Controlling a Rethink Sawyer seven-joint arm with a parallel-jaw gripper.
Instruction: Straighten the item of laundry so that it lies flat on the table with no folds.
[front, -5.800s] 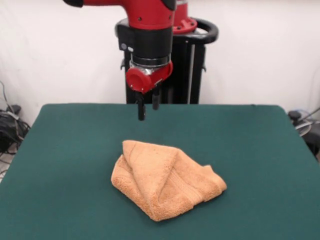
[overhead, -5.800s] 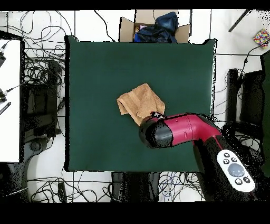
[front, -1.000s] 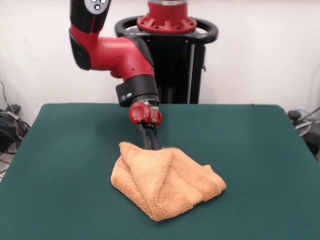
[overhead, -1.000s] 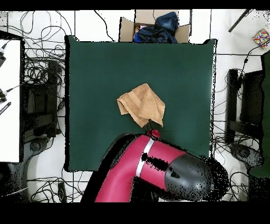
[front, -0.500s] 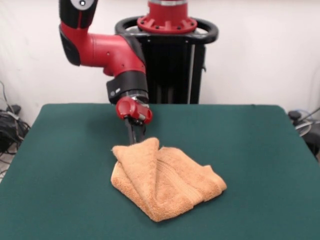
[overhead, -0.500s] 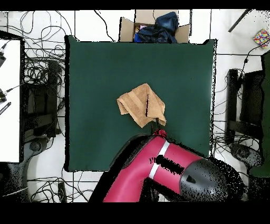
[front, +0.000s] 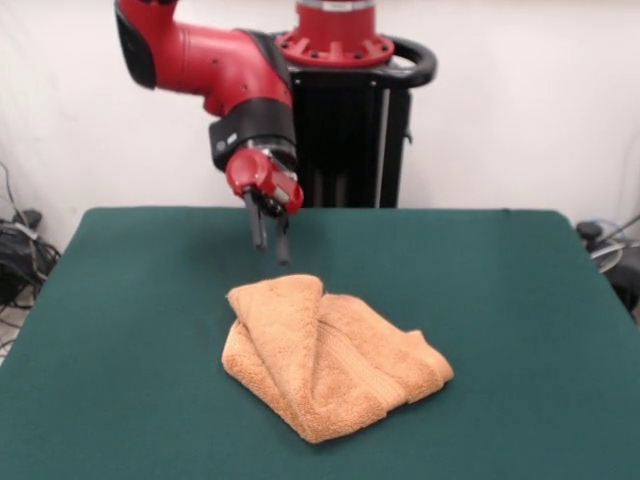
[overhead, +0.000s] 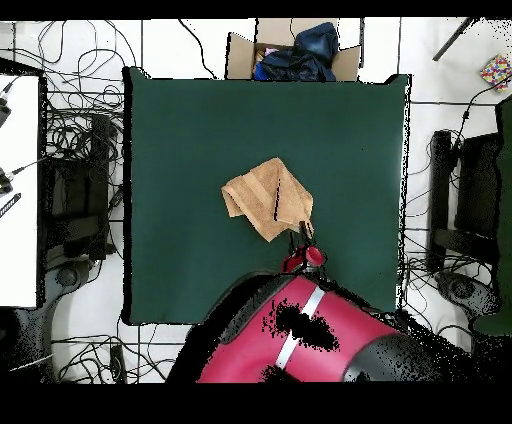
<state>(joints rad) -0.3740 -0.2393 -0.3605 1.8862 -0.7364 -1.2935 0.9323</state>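
The light orange towel (front: 325, 358) lies bunched and folded over itself in the middle of the dark green table (front: 120, 330). A thick fold runs from its far left corner toward the front. It also shows in the overhead view (overhead: 267, 197). My gripper (front: 269, 239) hangs above the table just behind the towel's far left corner, clear of the cloth. Its two black fingers stand a little apart and hold nothing. In the overhead view the gripper (overhead: 303, 236) sits just off the towel's lower right edge.
The robot's black pedestal (front: 345, 130) stands behind the table's far edge. A cardboard box of dark clothes (overhead: 292, 50) sits beyond the table's top edge in the overhead view. Cables (overhead: 75, 130) lie on the floor around the table.
The gripper has lifted off the towel's far left corner and moved back, letting go. The corner has stayed almost where it was.
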